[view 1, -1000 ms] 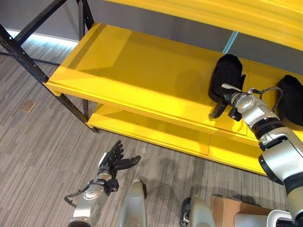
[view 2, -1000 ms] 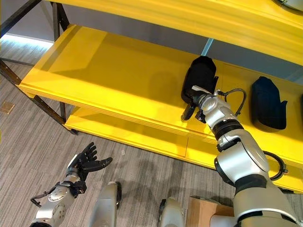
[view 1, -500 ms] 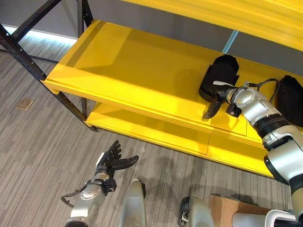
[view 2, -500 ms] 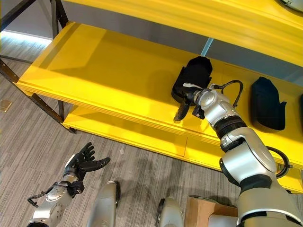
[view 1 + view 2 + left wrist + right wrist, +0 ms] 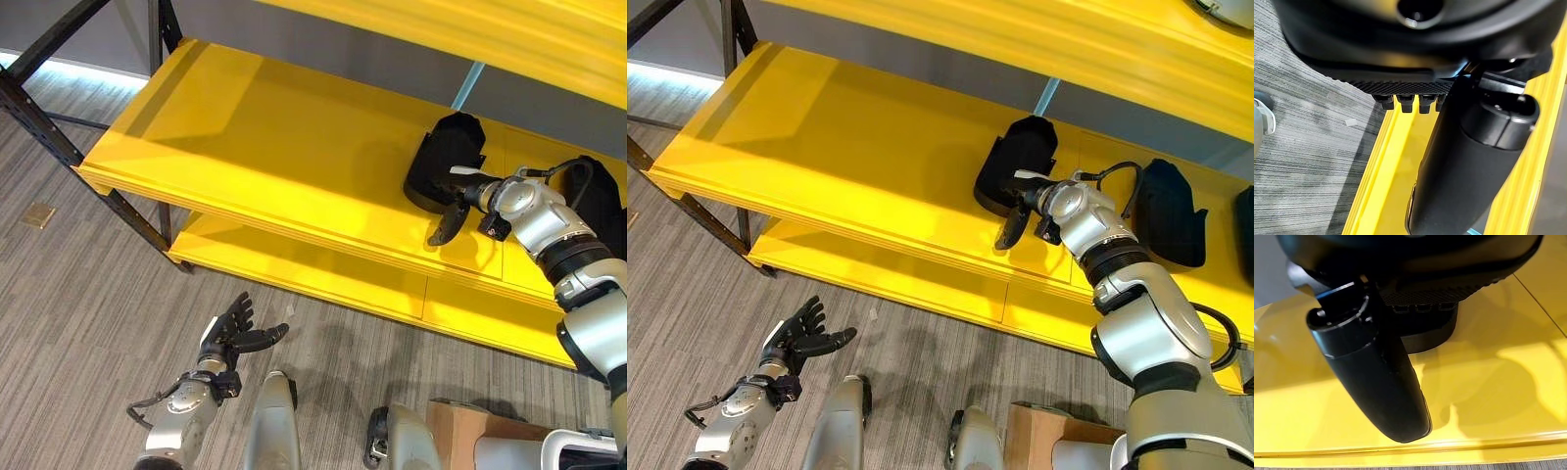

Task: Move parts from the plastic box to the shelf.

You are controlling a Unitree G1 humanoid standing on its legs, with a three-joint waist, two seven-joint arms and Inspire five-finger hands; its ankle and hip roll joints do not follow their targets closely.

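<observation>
Reaching onto the yellow shelf, the robot's right hand rests against a black part lying on the middle board, its thumb stretched down toward the shelf's front edge; whether its fingers grip the part cannot be told. A second black part lies farther right on the same board. Low over the grey carpet, the left hand hangs with fingers spread, holding nothing.
</observation>
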